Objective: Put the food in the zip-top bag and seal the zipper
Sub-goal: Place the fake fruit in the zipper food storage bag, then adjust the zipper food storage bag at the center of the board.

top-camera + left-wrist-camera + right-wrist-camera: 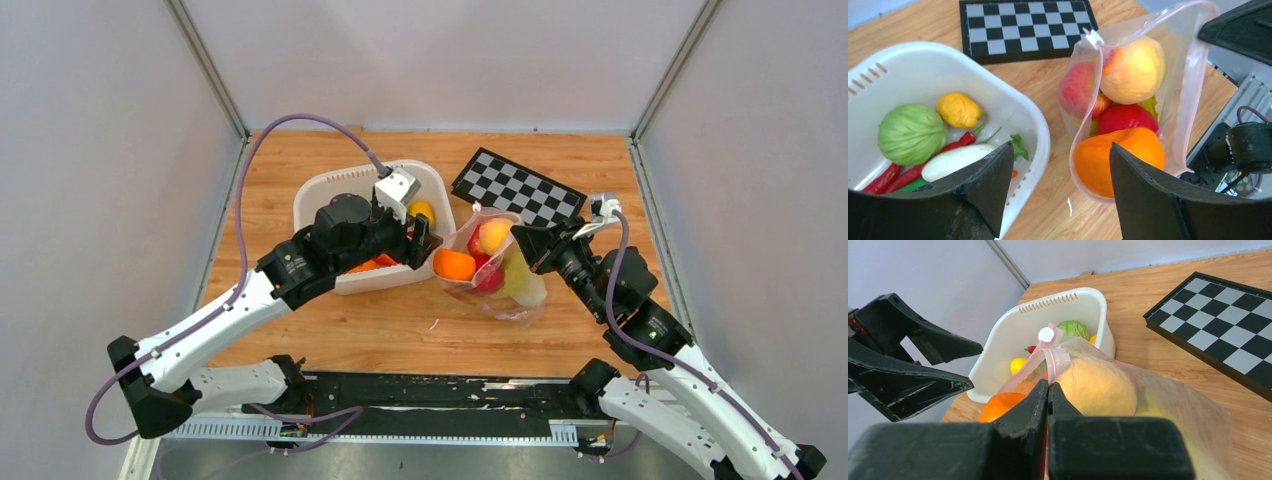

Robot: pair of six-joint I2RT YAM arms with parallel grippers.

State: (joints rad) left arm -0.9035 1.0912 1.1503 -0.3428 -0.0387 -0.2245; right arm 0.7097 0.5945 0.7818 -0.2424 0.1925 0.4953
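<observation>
Top external view, going left to right: a white basket [325,190] sits left of centre on the wooden table [400,330], and the left wrist cam shows a green cabbage [911,133], a yellow fruit [959,110], red chillies [960,141] and some white veg [955,160] in it. The left gripper [428,245] hangs at the basket's right edge, jaws spread wide, nothing between them. Right next to it is the zip-top bag [525,295], mouth gaping, with an orange fruit [455,264] sitting in the opening and a peach [1133,70] plus red pieces behind. The right gripper [1048,390] is pinched tight on the pink zipper [1028,365], holding that edge up. A checkerboard [518,187] lies just behind the bag.
</observation>
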